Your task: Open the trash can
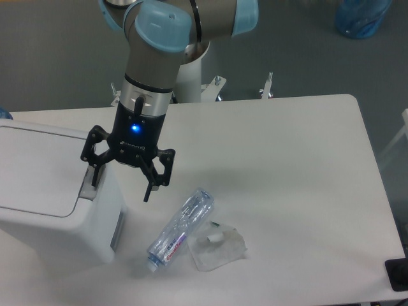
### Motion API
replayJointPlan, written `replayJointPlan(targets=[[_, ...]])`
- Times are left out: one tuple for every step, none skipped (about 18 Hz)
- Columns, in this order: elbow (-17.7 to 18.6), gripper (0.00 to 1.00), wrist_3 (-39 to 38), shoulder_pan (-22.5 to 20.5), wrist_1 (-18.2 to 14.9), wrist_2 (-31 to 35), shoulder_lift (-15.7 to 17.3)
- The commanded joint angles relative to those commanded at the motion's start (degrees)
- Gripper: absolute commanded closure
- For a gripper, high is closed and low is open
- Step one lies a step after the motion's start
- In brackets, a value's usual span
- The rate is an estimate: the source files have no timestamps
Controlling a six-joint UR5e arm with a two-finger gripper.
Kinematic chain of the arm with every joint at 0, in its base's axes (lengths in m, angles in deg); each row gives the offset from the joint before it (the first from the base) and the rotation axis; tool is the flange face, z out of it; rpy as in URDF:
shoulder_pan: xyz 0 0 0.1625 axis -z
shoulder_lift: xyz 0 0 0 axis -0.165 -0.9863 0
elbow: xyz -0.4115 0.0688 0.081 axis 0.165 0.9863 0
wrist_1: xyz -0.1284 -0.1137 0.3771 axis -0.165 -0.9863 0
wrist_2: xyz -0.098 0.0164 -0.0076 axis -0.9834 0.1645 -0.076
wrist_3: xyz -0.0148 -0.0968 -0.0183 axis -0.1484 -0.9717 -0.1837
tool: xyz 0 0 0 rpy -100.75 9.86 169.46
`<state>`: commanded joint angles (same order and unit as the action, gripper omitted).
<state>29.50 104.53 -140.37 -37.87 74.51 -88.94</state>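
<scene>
Trash can [57, 210]: a large white boxy bin is set at the left edge of the table, with its left side cut off by the picture's border. Its flat lid is down, so the opening is judged not yet done.

Push tab [87, 185]: a grey rectangular tab is seen on the bin's right rim, running along that rim away from the camera. Part of it is covered by the near finger, so its full length cannot be made out.

Gripper [121, 186]: the jaws are spread wide and nothing is held between them. One finger is seen over the tab at the bin's right rim; the other hangs beyond the bin's right wall, above bare table. Whether the left finger touches the tab or only hovers above it cannot be told from this single view.

Key relation: the tab lies directly under the gripper's left finger and slightly left of the gripper's centre. A downward press is judged to be what the next move calls for, since the tab is already lined up beneath that finger.

Bottle [181, 229]: a crushed clear plastic bottle is laid on the table right of the bin, slanted from lower left to upper right, well apart from the tab.

Wrapper [218, 248]: a crumpled clear wrapper is laid just beside the bottle's right side.

Table [299, 166]: its front right corner is cut off.
</scene>
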Motion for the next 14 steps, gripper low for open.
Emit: replayJointPlan(targets=[[0.00, 0.00, 0.00, 0.00, 0.09, 0.00, 0.00], [0.00, 0.00, 0.00, 0.00, 0.00, 0.00, 0.00], [0.00, 0.00, 0.00, -0.09, 0.09, 0.00, 0.09], [-0.09, 0.00, 0.00, -0.09, 0.09, -0.09, 0.09], [-0.44, 0.00, 0.00, -0.09, 0.09, -0.09, 0.00], [-1.14, 0.00, 0.00, -0.09, 0.00, -0.09, -0.17], [-2.19, 0.00, 0.00, -0.09, 0.00, -0.17, -0.52], [-3.24, 0.00, -0.09, -0.52, -0.09, -0.26, -0.88], [-4.21, 0.00, 0.00, -1.40, -0.09, -0.26, -1.14], [-5.00, 0.00, -0.09, -3.15, -0.09, -0.26, -1.40], [-5.79, 0.00, -0.09, -4.99, -0.09, -0.44, -2.02], [-6.58, 0.00, 0.00, -6.49, -0.09, -0.44, -3.07], [-7.29, 0.00, 0.26, -8.16, -0.09, -0.44, -3.95], [-7.90, 0.00, 1.22, -9.65, -0.09, -0.44, -5.00]])
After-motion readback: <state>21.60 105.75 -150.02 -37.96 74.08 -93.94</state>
